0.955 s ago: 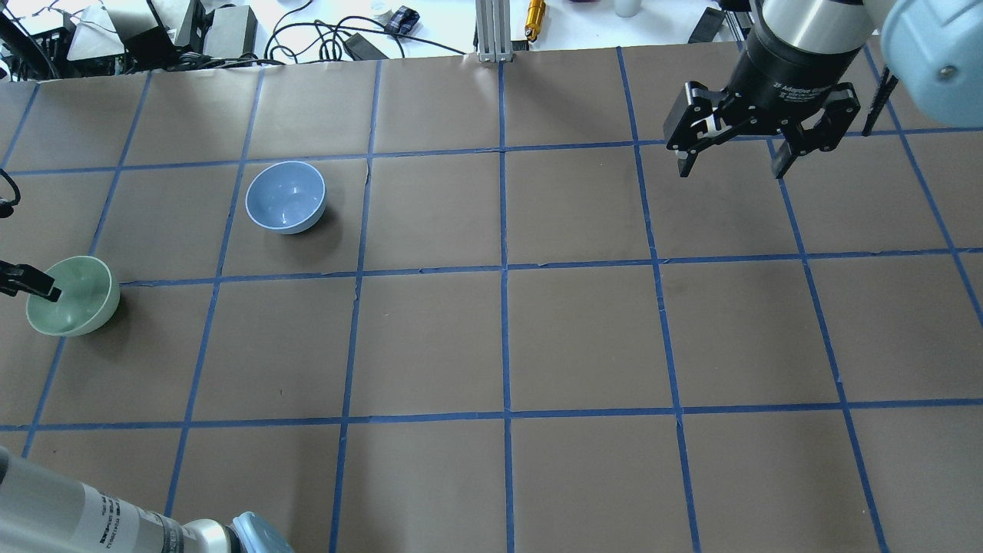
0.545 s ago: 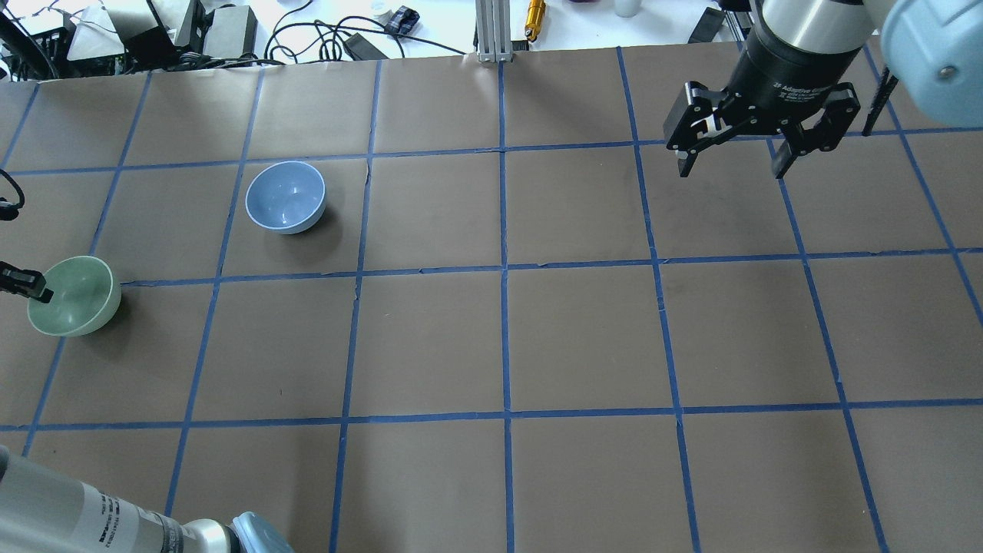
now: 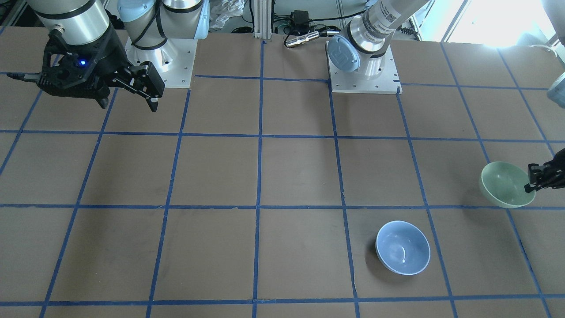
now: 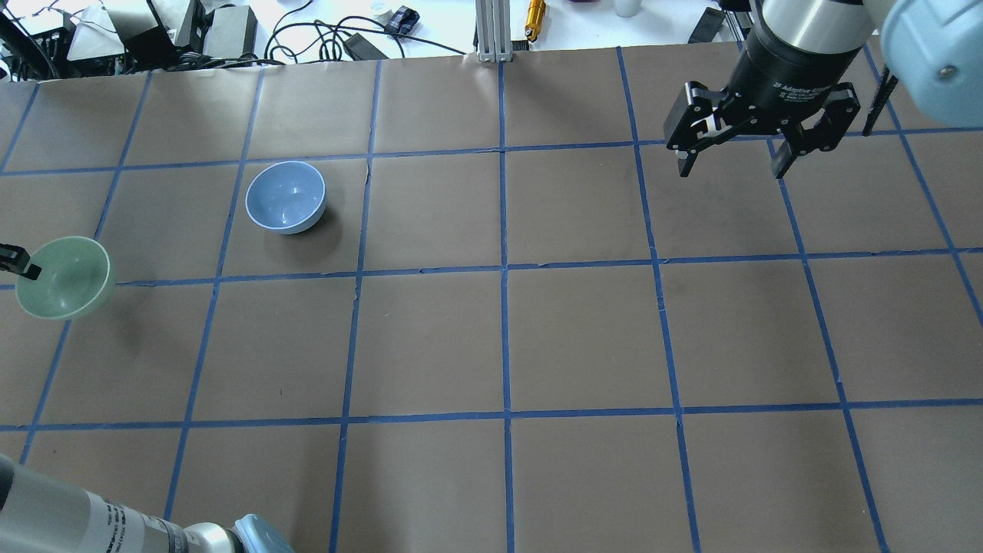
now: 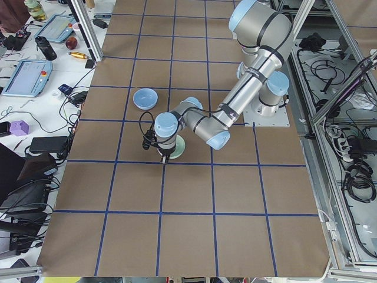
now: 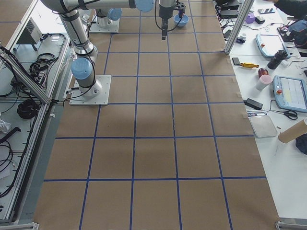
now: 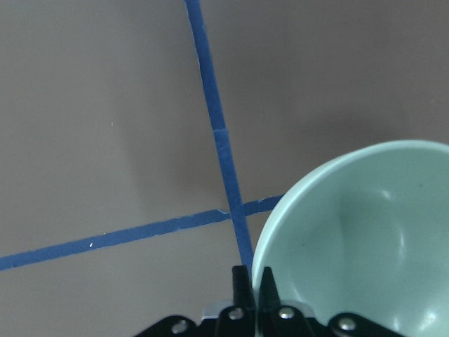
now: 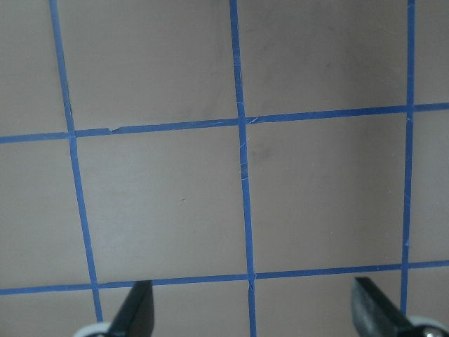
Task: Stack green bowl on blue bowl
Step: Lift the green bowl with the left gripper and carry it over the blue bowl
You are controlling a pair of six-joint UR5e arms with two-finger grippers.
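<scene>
Mint-green and glossy, the green bowl (image 4: 63, 278) is held by the left gripper (image 3: 535, 180). In the left wrist view its two fingers are pinched together on the bowl's rim, one inside and one outside. The bowl's mouth faces up, and it seems to hang slightly above the table (image 4: 430, 346), its faint shadow falling a little to one side.

The blue bowl (image 4: 285, 197) stands upright on the brown paper table, inside one square of the blue tape lines (image 4: 503, 269). Seen from overhead, the green bowl is to the left of the blue bowl and nearer the robot, well apart from it.

The right gripper (image 4: 733, 170) hovers far to the right of the blue bowl, its fingers spread wide with nothing between them.
</scene>
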